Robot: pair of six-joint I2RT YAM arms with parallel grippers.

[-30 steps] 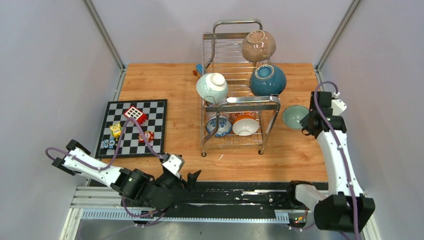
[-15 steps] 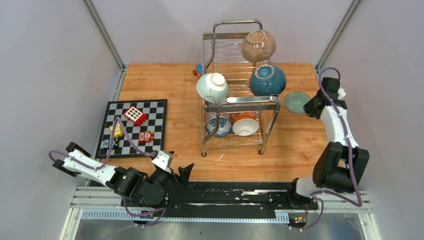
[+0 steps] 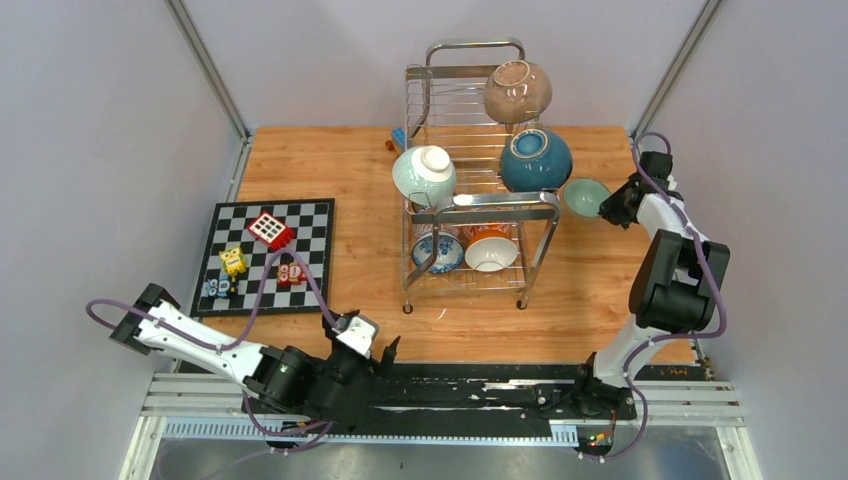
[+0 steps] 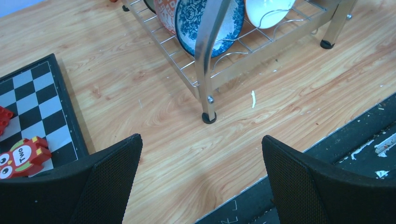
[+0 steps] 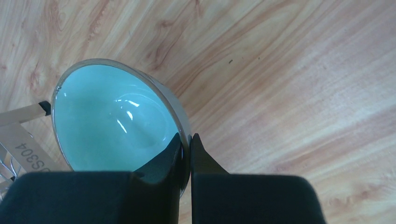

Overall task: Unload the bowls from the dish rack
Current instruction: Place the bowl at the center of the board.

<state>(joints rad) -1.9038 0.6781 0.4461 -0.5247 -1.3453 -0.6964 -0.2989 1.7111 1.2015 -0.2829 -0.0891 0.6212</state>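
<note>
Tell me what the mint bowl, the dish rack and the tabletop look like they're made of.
Mint bowl: likely glazed ceramic. It is glossy, with sharp light reflections inside.
Dish rack: polished metal, probably chromed or stainless steel. The bars are mirror-bright and the wires thin.
Table: matte surface with wood grain. It could be laminate rather than solid wood.

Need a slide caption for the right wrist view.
Right gripper pinching the rim of a mint green bowl over the wooden table.
</note>
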